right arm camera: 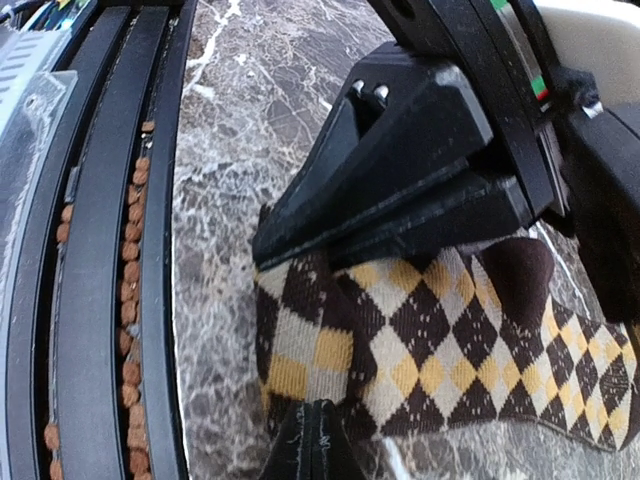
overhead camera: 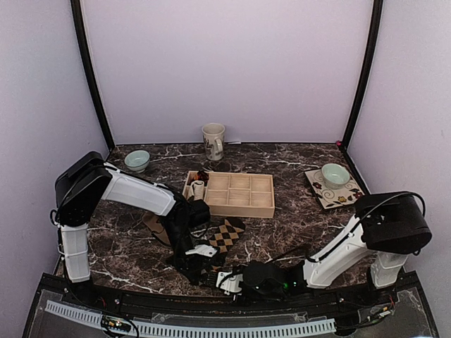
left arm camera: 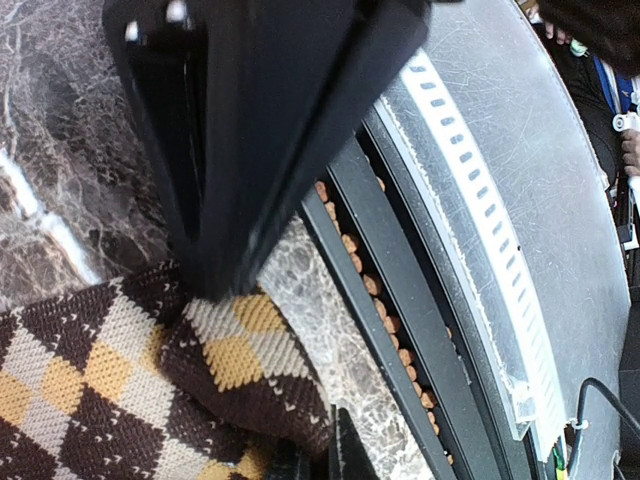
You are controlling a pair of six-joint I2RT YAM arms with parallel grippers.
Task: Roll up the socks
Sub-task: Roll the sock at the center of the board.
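The argyle sock [overhead camera: 227, 236] lies on the dark marble tabletop [overhead camera: 296, 218], just near of the wooden compartment tray [overhead camera: 243, 193]. Its near end runs toward the front edge of the tabletop, where both claws meet. The left claw [left arm camera: 215, 288] is clenched on a folded-over edge of the argyle sock [left arm camera: 100, 370], and the brown ribbed hem curls up beneath its fingertips. The right claw [right arm camera: 265, 250] is clenched on the adjoining corner of the same sock [right arm camera: 450, 360], with the checked fabric rising slightly to its tips. In the top view, the left claw [overhead camera: 201, 266] and the right claw [overhead camera: 217, 277] stand just beside each other at the near centre, close to the black rail along the tabletop front. The plain tan sock [overhead camera: 153, 225] lies flat to the left of the argyle sock, partly covered by the left arm. A small white rolled sock [overhead camera: 199, 189] sits in the left end of the tray. A mug [overhead camera: 213, 141] stands at the far centre and a green bowl [overhead camera: 137, 160] at the far left. A second bowl [overhead camera: 335, 174] rests on a patterned plate [overhead camera: 316, 184] at the far right.
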